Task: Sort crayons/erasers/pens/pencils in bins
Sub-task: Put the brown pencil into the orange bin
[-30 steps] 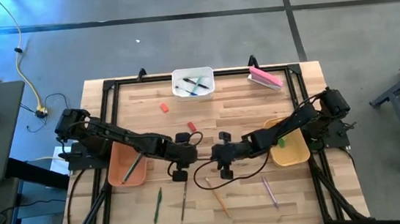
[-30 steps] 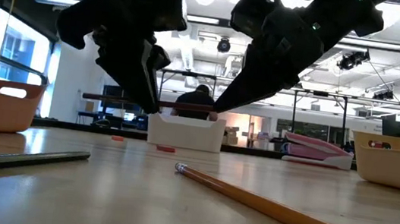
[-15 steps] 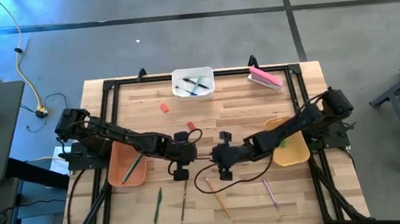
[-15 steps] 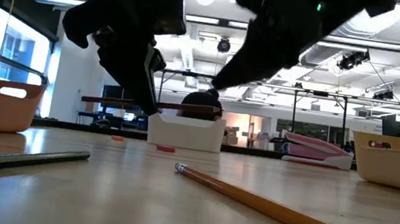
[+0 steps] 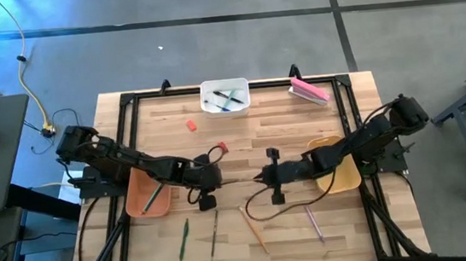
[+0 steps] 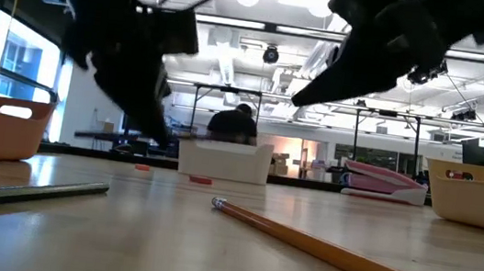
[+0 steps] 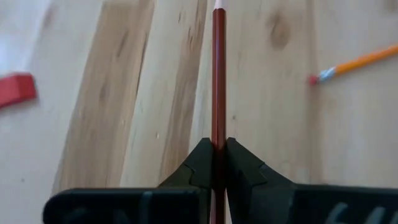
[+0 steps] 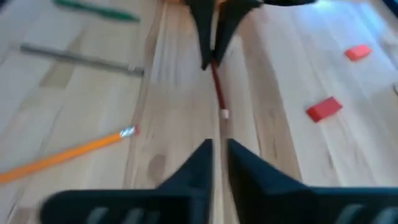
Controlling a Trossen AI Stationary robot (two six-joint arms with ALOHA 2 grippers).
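Between the fingers of the left gripper a red-brown pencil is pinched above the table, its tip aimed at the empty, nearly closed right gripper.

The right gripper holds nothing, fingers nearly together. Ahead, the left gripper clamps a thin dark-red pencil above the light wooden table.
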